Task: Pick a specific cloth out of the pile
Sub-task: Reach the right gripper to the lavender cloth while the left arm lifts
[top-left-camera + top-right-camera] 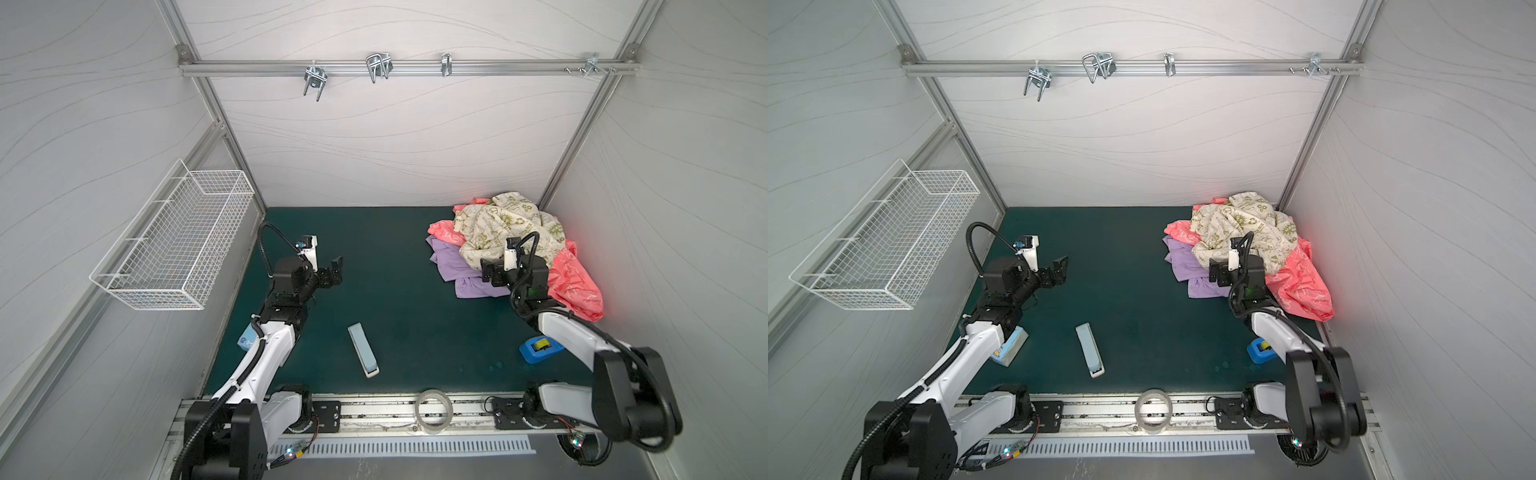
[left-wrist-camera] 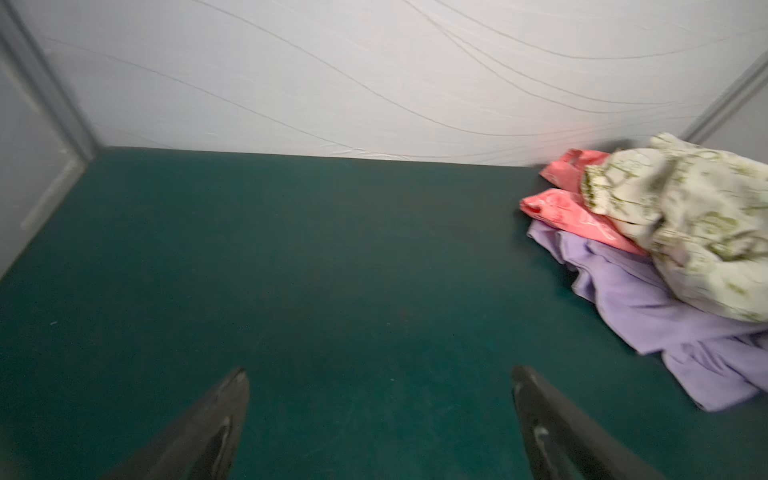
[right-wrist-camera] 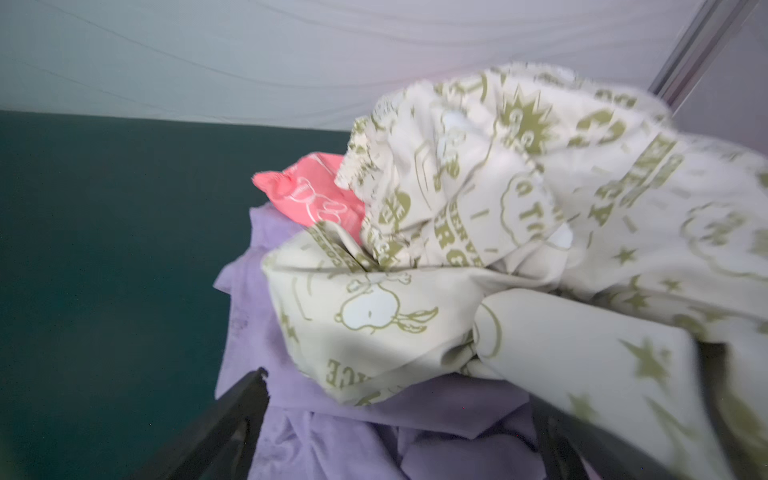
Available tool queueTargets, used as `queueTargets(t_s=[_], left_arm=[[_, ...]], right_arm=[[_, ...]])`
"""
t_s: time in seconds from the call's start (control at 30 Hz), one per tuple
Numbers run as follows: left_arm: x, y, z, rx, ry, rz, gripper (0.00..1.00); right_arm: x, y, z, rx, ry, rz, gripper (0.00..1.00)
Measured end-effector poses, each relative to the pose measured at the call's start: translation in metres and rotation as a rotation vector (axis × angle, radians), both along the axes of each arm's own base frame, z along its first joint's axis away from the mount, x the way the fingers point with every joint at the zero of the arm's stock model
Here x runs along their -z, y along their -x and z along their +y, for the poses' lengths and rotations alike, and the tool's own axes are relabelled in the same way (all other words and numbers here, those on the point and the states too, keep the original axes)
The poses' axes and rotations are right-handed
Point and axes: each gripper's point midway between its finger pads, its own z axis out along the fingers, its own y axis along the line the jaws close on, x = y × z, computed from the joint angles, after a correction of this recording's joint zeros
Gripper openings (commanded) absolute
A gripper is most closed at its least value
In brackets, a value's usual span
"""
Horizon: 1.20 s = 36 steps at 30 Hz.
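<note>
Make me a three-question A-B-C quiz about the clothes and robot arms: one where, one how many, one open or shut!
1. Where is the lilac cloth in the pile?
A. on top
B. in the wire basket
C. at the bottom

2. How many cloth colours are in the pile?
A. three
B. two
C. five

3. The right gripper is:
A. shut on tape
B. open
C. shut on a box

Answers: C, the cream cloth lies over it; A, cream cloth, coral-pink cloth, lilac cloth; B, its jaws stand wide apart.
</note>
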Motion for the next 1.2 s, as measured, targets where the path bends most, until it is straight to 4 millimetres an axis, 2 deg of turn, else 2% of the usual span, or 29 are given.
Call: queueTargets(t_s=[0.13, 0.33, 0.4, 0.47, 0.53, 0.67, 0.83, 0.9, 1.0, 1.2], left_arm=[[-0.005, 0.011, -0.028, 0.129, 0.040, 0.039, 0.99], [-0.003, 0.038, -0.066, 0.325, 0.089, 0.087, 0.99], [-0.003, 0.047, -0.077, 0.396, 0.110, 0.096, 0.99], [-0.003, 0.056, -0.087, 0.464, 0.136, 0.110, 0.99], [-0.004, 0.065, -0.096, 0.533, 0.162, 0.123, 0.99], [-0.004, 0.081, -0.110, 0.656, 0.210, 0.154, 0.99], [-0.011, 0.098, -0.122, 0.779, 0.252, 0.149, 0.99], [-0.014, 0.104, -0.126, 0.823, 0.268, 0.144, 0.99], [-0.021, 0.113, -0.129, 0.880, 0.283, 0.122, 0.99], [-0.035, 0.128, -0.134, 0.958, 0.302, 0.081, 0.99]], right_arm=[[-0.031, 0.013, 0.010, -0.016, 0.019, -0.005, 0.99], [-0.069, 0.016, 0.020, -0.045, 0.033, 0.093, 0.99], [-0.079, 0.013, 0.031, -0.077, 0.037, 0.134, 0.99], [-0.079, 0.012, 0.049, -0.126, 0.041, 0.185, 0.99], [-0.068, 0.012, 0.071, -0.187, 0.056, 0.259, 0.99], [-0.024, 0.010, 0.121, -0.299, 0.117, 0.441, 0.95], [0.034, -0.010, 0.166, -0.350, 0.201, 0.637, 0.92], [0.054, -0.020, 0.173, -0.341, 0.224, 0.689, 0.92], [0.076, -0.032, 0.173, -0.303, 0.263, 0.739, 0.92], [0.095, -0.052, 0.165, -0.224, 0.293, 0.775, 0.91]])
